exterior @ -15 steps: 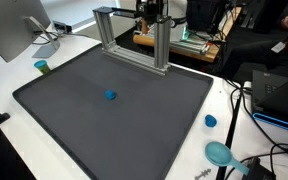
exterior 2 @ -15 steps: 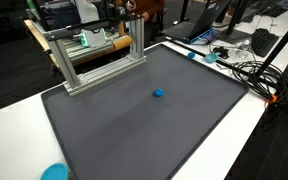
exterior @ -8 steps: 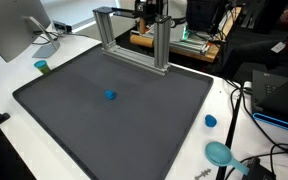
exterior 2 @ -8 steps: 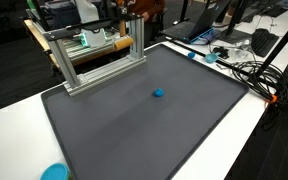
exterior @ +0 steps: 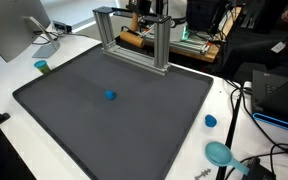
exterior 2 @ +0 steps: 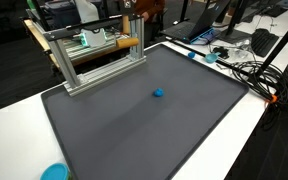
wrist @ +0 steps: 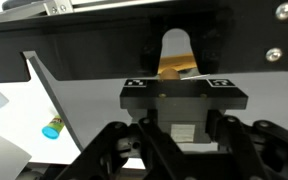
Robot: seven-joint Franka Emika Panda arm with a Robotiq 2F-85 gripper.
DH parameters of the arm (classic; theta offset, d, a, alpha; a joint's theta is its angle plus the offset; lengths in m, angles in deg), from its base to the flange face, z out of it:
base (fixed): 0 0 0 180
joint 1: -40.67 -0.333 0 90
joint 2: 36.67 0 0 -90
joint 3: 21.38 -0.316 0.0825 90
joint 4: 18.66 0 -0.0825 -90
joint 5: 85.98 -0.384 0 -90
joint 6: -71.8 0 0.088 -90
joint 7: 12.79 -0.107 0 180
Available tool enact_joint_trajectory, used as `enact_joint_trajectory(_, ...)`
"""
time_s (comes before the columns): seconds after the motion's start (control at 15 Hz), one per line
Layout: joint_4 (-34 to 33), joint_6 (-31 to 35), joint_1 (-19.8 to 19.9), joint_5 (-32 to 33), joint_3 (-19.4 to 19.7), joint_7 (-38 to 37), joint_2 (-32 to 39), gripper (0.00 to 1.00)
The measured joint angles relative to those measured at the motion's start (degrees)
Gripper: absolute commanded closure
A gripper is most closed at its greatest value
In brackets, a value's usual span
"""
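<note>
Gripper (wrist: 184, 110) fills lower centre of wrist view. Fingertips not clear against dark bar ahead, but probably apart, around rod. Arm enters at top centre in both exterior views, behind aluminium frame (exterior: 162, 45), wrist facing frame. Nearest thing is brown rod (exterior: 132, 38), lying level just behind frame posts, probably held in gripper. 1 blue piece (exterior: 110, 96) sits mid grey mat (exterior: 74, 130), well apart from gripper.

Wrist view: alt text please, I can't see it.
The black hand fills the lower middle; it is probably closed on a brown rod. Above it a tan object shows through an arched gap in a black panel, and a small teal object lies on the white surface at left.
</note>
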Motion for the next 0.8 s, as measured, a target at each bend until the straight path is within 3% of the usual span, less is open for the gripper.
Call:
enact_joint_trajectory(0.6, -0.26, 12.78, 10.98, 11.15, -11.09, -17.29, -1.29, 0.78)
enact_joint_trajectory(0.73, -1.42, 13.11, 10.69, 11.00, -10.84, -15.14, -0.49, 0.78)
enact_joint_trajectory(0.8, -2.18, 13.28, 9.38, 10.21, -8.92, -11.72, 0.45, 0.78)
